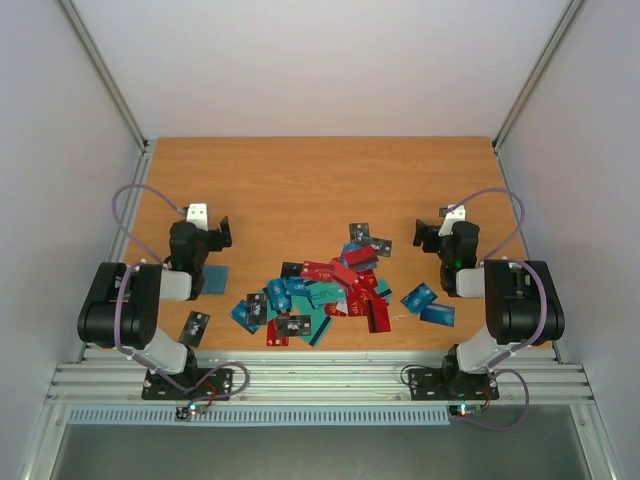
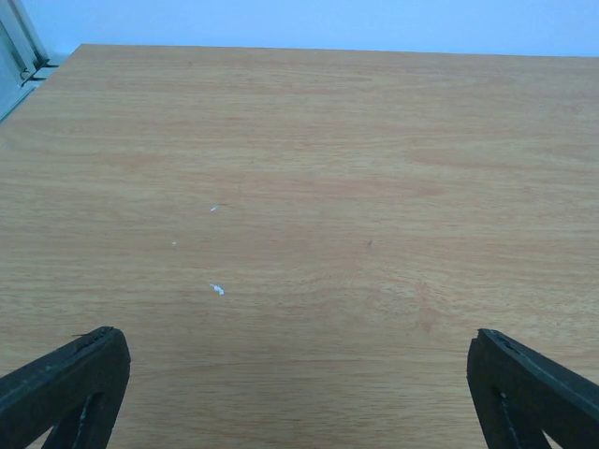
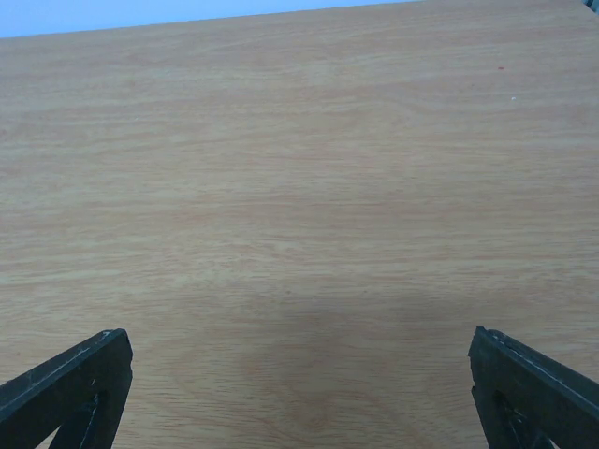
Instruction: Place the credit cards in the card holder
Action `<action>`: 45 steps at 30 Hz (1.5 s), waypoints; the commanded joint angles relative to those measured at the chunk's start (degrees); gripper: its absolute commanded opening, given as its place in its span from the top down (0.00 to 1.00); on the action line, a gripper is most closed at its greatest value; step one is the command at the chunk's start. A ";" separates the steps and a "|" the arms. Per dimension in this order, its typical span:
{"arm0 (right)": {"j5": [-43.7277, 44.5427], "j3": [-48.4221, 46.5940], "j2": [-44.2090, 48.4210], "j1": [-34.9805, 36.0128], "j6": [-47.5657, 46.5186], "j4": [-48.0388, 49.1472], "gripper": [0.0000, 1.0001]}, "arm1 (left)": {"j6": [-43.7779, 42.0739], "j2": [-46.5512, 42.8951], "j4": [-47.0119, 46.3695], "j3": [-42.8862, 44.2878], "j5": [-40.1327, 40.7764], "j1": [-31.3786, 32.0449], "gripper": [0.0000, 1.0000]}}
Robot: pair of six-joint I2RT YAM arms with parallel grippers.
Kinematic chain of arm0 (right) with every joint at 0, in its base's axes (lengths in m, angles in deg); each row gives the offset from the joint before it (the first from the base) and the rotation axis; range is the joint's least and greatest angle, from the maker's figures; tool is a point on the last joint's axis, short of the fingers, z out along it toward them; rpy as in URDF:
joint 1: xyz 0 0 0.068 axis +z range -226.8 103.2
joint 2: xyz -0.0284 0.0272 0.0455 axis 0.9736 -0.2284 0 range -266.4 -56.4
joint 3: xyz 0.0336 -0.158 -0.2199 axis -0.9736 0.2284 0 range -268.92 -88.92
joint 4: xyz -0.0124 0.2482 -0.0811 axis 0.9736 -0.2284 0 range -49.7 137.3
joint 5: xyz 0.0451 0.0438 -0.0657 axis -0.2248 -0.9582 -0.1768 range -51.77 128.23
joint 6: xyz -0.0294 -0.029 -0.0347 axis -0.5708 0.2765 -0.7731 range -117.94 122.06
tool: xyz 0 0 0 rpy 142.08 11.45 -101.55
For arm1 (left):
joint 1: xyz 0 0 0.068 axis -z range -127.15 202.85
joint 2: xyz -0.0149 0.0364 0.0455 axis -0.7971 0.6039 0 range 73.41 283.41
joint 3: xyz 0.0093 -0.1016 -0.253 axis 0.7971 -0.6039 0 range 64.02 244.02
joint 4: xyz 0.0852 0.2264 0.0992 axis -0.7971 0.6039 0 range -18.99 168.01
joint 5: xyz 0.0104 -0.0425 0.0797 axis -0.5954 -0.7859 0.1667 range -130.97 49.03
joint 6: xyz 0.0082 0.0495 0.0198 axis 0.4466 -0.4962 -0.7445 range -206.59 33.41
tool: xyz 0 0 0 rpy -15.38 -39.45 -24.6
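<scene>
Nearest me, a lone black card (image 1: 194, 327) lies by the left arm's base. Just beyond it, the credit cards (image 1: 325, 295) sprawl in a loose heap at the middle of the table (image 1: 300, 180). Red, teal, blue and black overlap there, and two blue ones (image 1: 428, 304) lie apart toward the right arm. The card holder (image 1: 214, 278) lies flat to the left of the heap, apart from it and close against the left arm. A little farther, two dark cards (image 1: 365, 240) sit off the heap's far edge. My left gripper (image 2: 299, 388) is spread wide over the wood with nothing between its fingers. The right gripper (image 3: 299, 388) is the same, fingers far apart and holding nothing. Past both, the wood runs on to the far wall.
</scene>
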 commanded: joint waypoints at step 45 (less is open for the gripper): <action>6.08 -40.57 23.94 -0.33 28.31 -87.19 0.01 | 42.40 -26.83 99.45 39.76 5.05 -0.66 0.02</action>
